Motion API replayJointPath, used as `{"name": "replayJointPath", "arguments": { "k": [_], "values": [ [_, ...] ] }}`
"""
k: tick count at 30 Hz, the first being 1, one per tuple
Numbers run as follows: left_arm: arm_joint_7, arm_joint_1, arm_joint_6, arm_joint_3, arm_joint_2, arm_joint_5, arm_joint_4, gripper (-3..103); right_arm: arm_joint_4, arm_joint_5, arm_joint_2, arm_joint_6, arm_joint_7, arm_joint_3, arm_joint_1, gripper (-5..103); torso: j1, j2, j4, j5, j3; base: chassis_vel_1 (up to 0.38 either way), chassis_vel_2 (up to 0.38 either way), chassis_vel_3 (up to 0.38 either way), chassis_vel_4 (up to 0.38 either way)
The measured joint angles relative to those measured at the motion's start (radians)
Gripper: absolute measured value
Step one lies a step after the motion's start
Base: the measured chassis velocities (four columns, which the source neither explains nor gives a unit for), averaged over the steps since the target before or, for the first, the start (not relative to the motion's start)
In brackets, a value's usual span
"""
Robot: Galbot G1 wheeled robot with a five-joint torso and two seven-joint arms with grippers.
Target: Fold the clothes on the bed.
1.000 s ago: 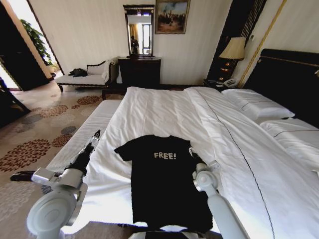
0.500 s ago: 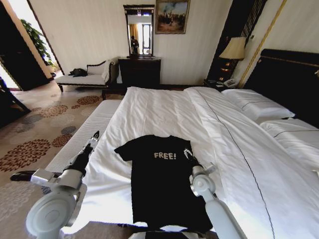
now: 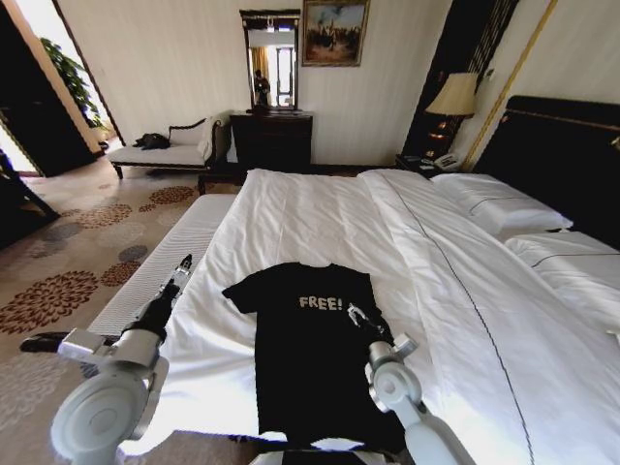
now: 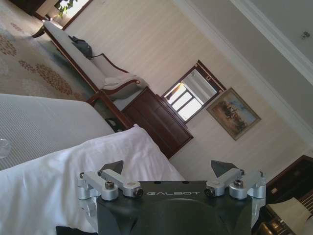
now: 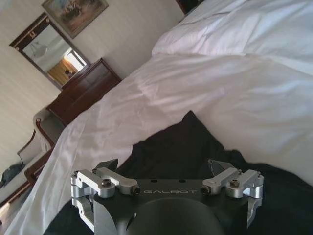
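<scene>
a black t-shirt (image 3: 315, 354) with white "free!" letters lies flat on the big white bed (image 3: 455, 291), near the foot end, with its front up and only one short sleeve spread out. the right gripper (image 3: 356, 313) is over the shirt, just beside the letters, low above the cloth. in the right wrist view the right gripper (image 5: 164, 166) has its jaws spread wide apart with nothing between them, and the black shirt (image 5: 195, 152) sits right under them on the white sheet. the left gripper (image 3: 182, 266) is off the shirt, out past the left side of the bed, above a long white bench (image 3: 160, 266). in the left wrist view the left gripper (image 4: 166, 169) also has its jaws spread apart and holds nothing.
</scene>
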Motion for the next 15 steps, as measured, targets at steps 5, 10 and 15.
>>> {"name": "replayJointPath", "arguments": {
  "k": [5,10,15],
  "values": [
    [0.004,-0.030,-0.005,-0.005,0.034,-0.001,0.073,100,0.009,-0.001,0.035,0.018,0.008,0.044,0.024,100,0.000,0.000,0.0001,-0.0001,0.000,0.000,0.000,0.000,0.000],
    [0.009,-0.148,0.007,0.022,0.121,-0.048,0.279,100,0.000,-0.002,0.063,0.030,0.014,0.075,0.054,100,0.000,0.000,0.0000,-0.0002,0.000,0.000,0.000,0.000,0.000],
    [0.000,-0.243,0.029,0.052,0.152,-0.124,0.486,100,-0.049,-0.002,0.073,0.030,0.014,0.042,0.120,100,0.000,0.000,0.0003,-0.0001,0.000,0.000,0.000,0.000,0.000]
  ]
}}
